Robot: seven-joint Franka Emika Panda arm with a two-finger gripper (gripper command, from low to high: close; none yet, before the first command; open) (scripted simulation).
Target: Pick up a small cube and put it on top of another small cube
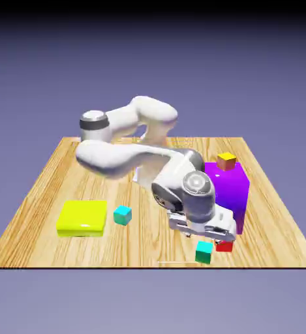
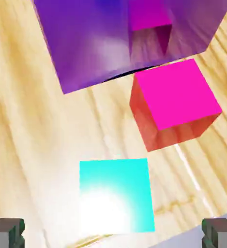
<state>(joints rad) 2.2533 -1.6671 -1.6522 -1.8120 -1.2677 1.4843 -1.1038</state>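
Claw released, fingertips wide apart, nothing between them. You have it low over the near edge of the bench, toward the right. Green cube sits on the wood near that edge, just left of the red cube; purple block lies beyond. The wide spread presumably lets you lower a finger on either side of the green cube without nudging the red one. Blue cube, likely the base, rests farther left, beside the yellow slab, its top bare to take the load.
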